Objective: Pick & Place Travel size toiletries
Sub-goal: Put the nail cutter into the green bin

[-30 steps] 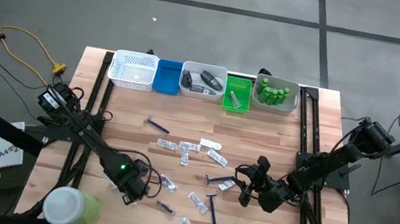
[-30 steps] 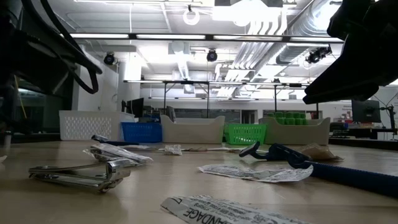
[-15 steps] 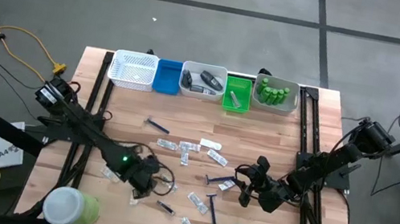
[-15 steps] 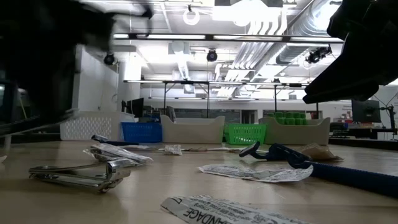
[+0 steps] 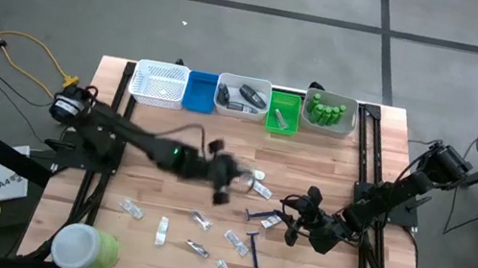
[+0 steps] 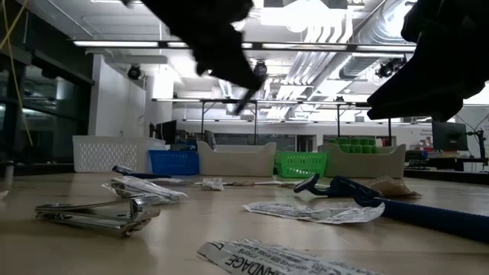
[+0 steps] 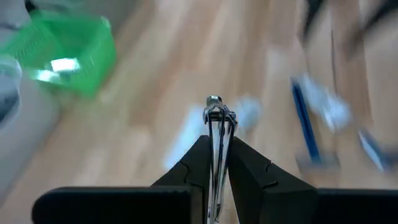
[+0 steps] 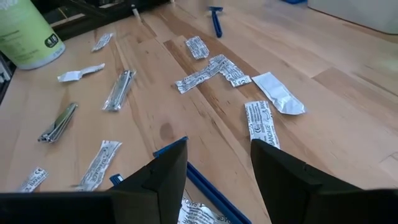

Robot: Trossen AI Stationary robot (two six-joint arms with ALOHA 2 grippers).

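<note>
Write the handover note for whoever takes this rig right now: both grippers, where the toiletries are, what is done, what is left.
Left gripper: shut on a thin shiny metal nail clipper, carried above the middle of the wooden table, with the back row of bins ahead.
Right gripper: open, empty, hovering low over a blue-handled razor at the table's right side.
Done: small green bottles in the right-hand grey bin; dark oval pieces in the middle grey bin; one flat packet in the green basket.
Left: flat silvery sachets, more razors and two clippers lie loose on the table.
</note>
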